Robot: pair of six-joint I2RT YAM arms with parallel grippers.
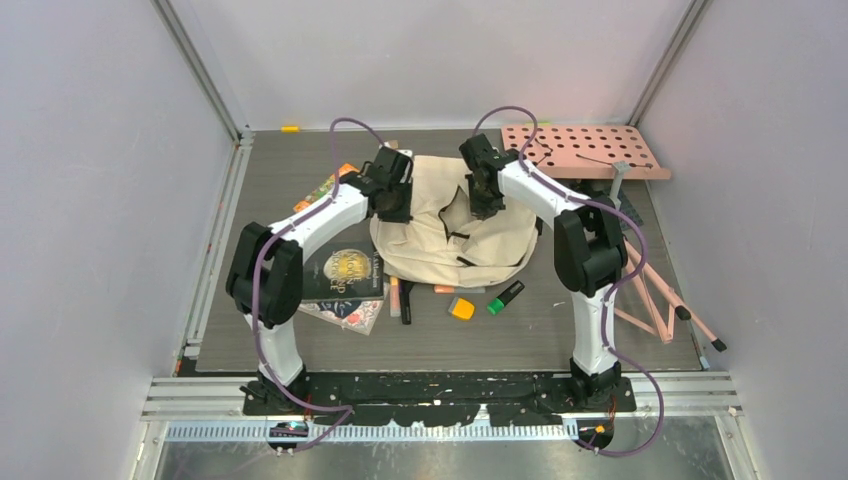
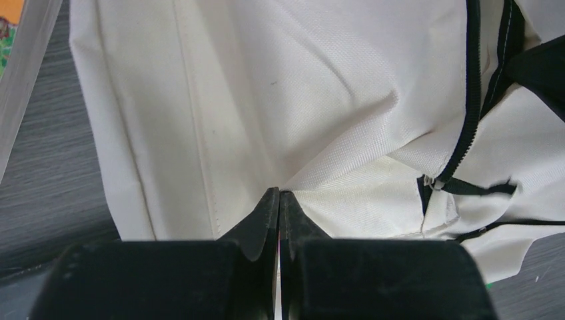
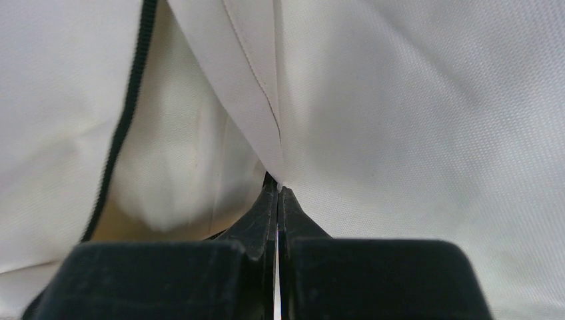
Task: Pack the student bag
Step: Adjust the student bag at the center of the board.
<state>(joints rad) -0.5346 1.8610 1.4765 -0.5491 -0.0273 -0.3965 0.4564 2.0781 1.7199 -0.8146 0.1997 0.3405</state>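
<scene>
Our left gripper (image 2: 278,200) and right gripper (image 3: 278,190) are both squeezed shut, each pinching a fold of the bag (image 1: 450,235), which lies flat in the middle of the table (image 1: 270,170) between our arms. We think we are only starting (the zip looks partly open). The books (image 1: 345,275) and markers (image 1: 462,307) lie outside, just beside it, so all the packing is left.

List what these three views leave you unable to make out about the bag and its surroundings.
- Top view: inside of the student bag, covered by its own folded cloth.
- Top view: title of the dark book, too small.
- Left wrist view: an orange thing, cut off by the frame edge.
- Right wrist view: cloth fills the frame; nothing beyond shows.
</scene>
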